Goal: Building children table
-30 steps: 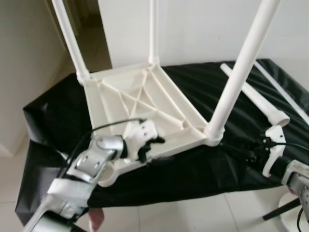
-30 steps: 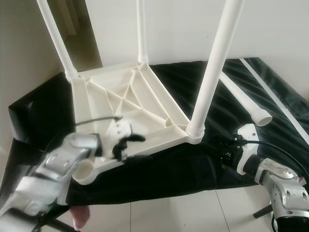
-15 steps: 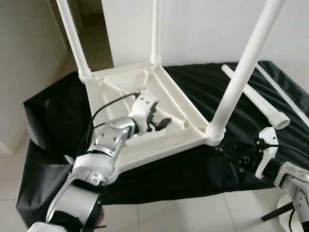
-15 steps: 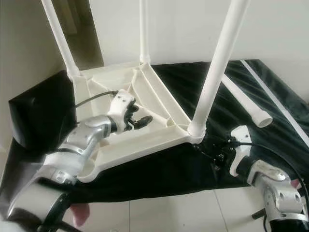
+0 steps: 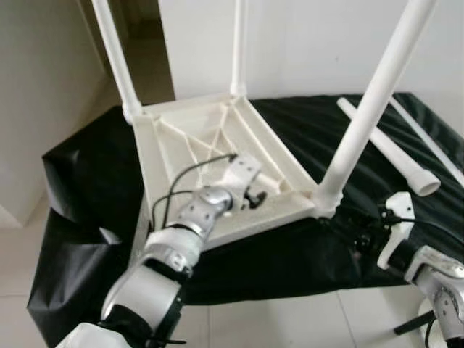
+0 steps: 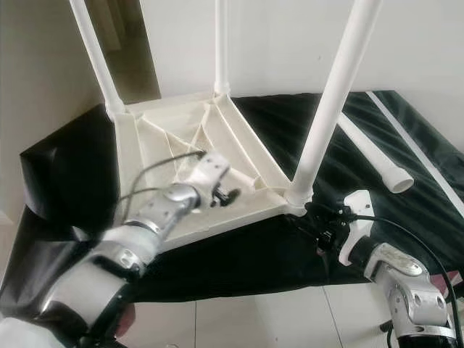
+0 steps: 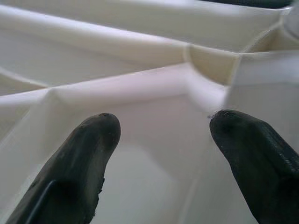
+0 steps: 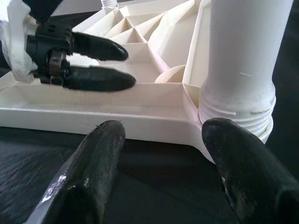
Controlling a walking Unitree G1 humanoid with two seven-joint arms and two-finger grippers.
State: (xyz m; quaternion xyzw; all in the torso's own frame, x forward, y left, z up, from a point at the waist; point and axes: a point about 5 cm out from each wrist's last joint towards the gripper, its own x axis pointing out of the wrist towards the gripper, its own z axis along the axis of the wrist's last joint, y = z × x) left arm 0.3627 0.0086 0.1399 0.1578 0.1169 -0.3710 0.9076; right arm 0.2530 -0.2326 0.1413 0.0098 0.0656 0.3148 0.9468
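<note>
White plastic table [image 5: 217, 145] lies upside down on black cloth [image 5: 87, 174]. Left gripper [image 5: 255, 199], fingers spread, reaches inside its ribbed underside; right gripper [image 6: 319, 230], also spread, faces the near corner leg [image 6: 330, 101].

A home: tiled floor [image 5: 304, 319], plain white wall [image 5: 312, 43], doorway [image 5: 141, 43].

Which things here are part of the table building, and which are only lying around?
Part of the job:
- upturned white table top with three legs fitted
- loose white leg on the cloth
- left gripper, open over the top's ribs
- right gripper, open near the corner leg

Lying about:
- black cloth
- thin white rod
</note>
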